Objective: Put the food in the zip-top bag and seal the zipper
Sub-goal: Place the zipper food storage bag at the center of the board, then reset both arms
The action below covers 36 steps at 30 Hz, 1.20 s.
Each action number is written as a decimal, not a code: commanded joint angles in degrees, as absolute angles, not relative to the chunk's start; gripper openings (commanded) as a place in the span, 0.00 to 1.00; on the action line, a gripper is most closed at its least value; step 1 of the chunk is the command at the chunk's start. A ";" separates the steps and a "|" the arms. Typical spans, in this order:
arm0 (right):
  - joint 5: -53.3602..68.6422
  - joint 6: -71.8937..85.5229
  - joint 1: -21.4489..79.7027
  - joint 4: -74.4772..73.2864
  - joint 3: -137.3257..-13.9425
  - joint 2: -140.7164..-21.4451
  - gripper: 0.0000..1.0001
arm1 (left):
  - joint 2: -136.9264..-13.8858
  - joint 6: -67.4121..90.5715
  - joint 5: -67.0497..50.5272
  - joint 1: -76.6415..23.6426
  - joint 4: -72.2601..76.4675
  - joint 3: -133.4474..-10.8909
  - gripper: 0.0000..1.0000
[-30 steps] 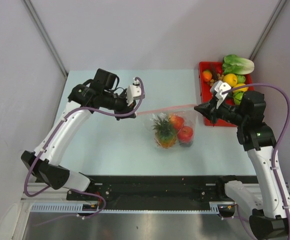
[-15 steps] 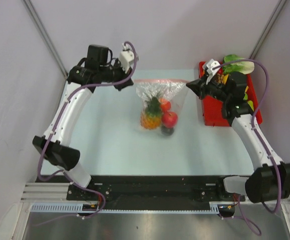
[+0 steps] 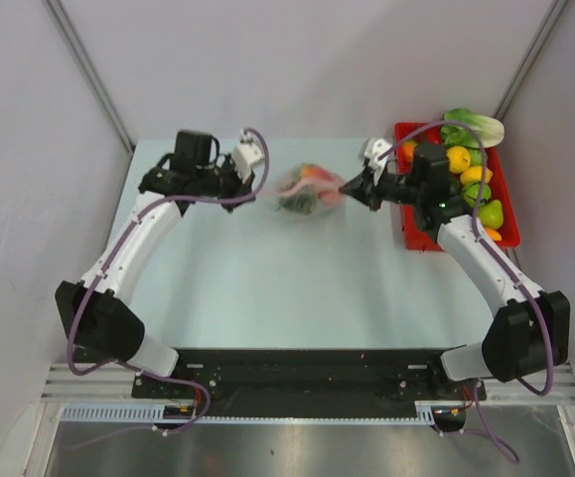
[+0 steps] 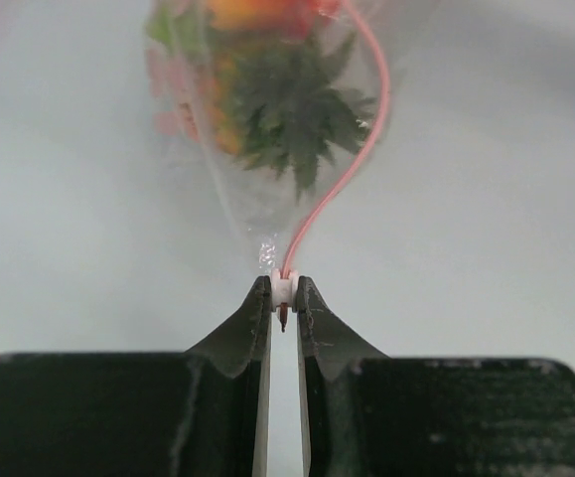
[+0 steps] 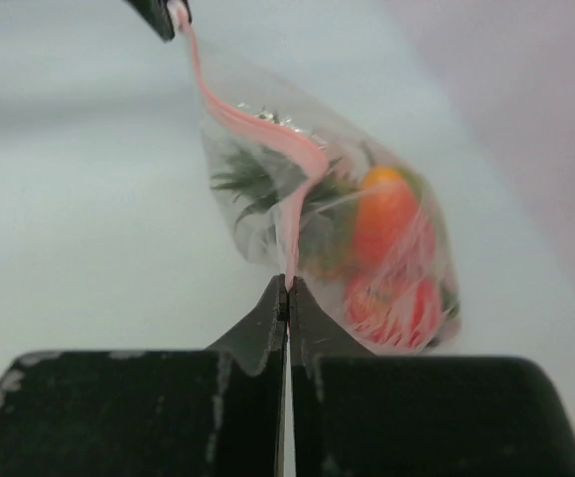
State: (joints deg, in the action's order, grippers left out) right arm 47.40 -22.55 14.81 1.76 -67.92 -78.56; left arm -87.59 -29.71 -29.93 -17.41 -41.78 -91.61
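Left claw (image 4: 283, 288) and right claw (image 5: 286, 288) stayed clamped on the zipper (image 5: 257, 123) ends but swung closer together. The bag (image 3: 305, 191) slackened, food (image 5: 381, 214) inside.

right arm (image 3: 466, 243) moved inward; zip-top bag (image 3: 302, 192) bunched, zipper (image 5: 289, 234) slackened.

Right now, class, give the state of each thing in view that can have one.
Crinkly clear plastic zip-top bag: filled, held up by both ends.
Thin pink-red zipper strip: slack and curved, pinched at each end; seal unclear.
Glossy toy food: inside the bag, bunched together.
Left end effector: shut on the zipper strip.
Right end effector: shut on the zipper strip.
Red rectangular tray: holding several toy vegetables.
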 commanded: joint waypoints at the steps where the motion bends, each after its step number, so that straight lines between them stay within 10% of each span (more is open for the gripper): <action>1: 53.35 -41.73 17.05 -25.11 -61.98 -82.53 0.00 | -80.27 -36.65 -31.72 -21.96 -39.12 -73.27 0.00; 16: 50.98 -54.84 18.37 -41.39 -46.24 -69.88 0.02 | -66.27 -35.76 -34.63 -28.91 -41.92 -51.15 0.16; 20: 50.19 -53.88 18.19 -43.59 -46.23 -64.97 0.61 | -64.69 -36.30 -36.12 -31.38 -45.08 -52.46 0.54; 23: 49.13 -49.41 17.93 -43.16 -46.40 -56.71 0.85 | -63.90 -34.29 -35.69 -31.38 -47.28 -55.89 0.82; 26: 46.94 -42.21 17.84 -40.79 -46.93 -49.16 0.97 | -64.24 -32.35 -34.72 -31.12 -49.12 -61.68 1.00; 36: 36.04 -17.33 6.69 -22.78 -56.15 -52.28 1.00 | -81.63 -15.23 -42.10 -15.49 -52.65 -93.11 1.00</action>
